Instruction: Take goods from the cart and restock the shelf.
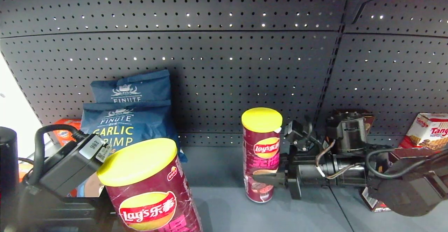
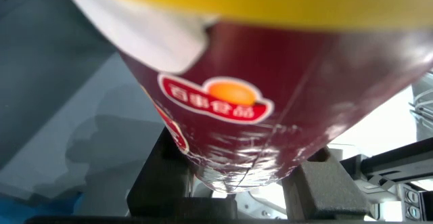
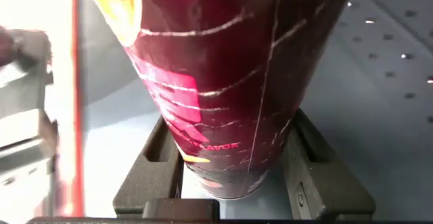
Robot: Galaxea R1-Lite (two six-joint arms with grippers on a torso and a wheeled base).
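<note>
Two maroon chips cans with yellow lids are in view. One can point(image 1: 150, 186) is held up close at the lower left, in front of the shelf, and my left gripper point(image 2: 237, 193) is shut on its lower body point(image 2: 270, 102). The other can point(image 1: 261, 155) stands upright on the grey shelf board point(image 1: 224, 207) near the middle. My right gripper point(image 1: 271, 180) comes in from the right, low on this can. Its fingers point(image 3: 152, 170) press both sides of the can point(image 3: 237, 82), whose base rests on the board.
Two blue snack bags point(image 1: 131, 116) lean on the pegboard back wall point(image 1: 224, 67) at the left, an orange box point(image 1: 66, 128) beside them. A wafer box point(image 1: 428, 130) and a dark box point(image 1: 353, 114) stand at the right. Bare board lies between the bags and the standing can.
</note>
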